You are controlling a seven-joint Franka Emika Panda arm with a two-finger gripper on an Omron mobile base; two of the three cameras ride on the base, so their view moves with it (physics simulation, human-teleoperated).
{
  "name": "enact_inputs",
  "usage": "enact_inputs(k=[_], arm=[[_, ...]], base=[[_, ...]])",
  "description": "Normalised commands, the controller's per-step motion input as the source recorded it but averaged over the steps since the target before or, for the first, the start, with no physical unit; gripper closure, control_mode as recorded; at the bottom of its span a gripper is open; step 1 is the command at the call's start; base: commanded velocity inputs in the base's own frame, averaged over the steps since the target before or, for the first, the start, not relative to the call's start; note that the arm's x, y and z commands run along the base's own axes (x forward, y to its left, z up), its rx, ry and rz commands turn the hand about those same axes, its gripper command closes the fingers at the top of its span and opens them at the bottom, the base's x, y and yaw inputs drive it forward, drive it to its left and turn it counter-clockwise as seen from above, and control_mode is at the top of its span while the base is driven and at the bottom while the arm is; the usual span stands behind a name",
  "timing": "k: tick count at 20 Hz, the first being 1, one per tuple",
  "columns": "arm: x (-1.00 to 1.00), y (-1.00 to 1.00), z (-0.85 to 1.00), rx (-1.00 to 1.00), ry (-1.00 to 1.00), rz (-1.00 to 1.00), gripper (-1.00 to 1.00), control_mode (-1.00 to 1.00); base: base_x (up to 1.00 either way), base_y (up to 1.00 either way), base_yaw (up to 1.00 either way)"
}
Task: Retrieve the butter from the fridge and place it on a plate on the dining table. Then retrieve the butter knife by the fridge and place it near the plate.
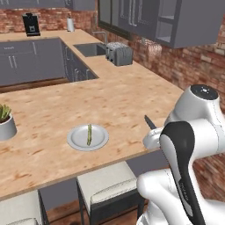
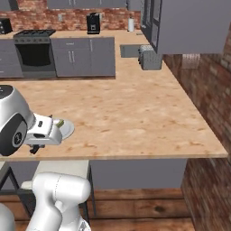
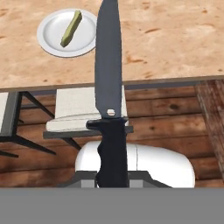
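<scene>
A long wood-grain tabletop [image 1: 123, 94] is stretching through a brick-walled kitchen toward a sink [image 1: 90, 49], a toaster [image 1: 119, 54] and a coffee machine [image 1: 30, 24], with cushioned stools [image 1: 107, 184] sitting under its near edge. The plate [image 1: 99, 139] is lying near that edge, carrying the butter [image 1: 89, 134], with a potted plant [image 1: 5, 121] standing farther left. The claw [image 3: 113, 175] is clamping the butter knife [image 3: 108, 74] by its dark handle, blade pointing over the edge right of the plate.
</scene>
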Motion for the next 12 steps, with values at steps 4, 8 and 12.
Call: enact_inputs(k=[4,8,12], arm=[[0.00,0.00,0.00,0.00,0.00,0.00,1.00,1.00],[0.00,0.00,0.00,0.00,0.00,0.00,1.00,1.00],[0.49,0.00,0.00,0.00,0.00,0.02,1.00,-1.00]], base=[[0.53,0.00,0.02],[0.39,0.00,0.01],[0.00,0.00,0.00]])
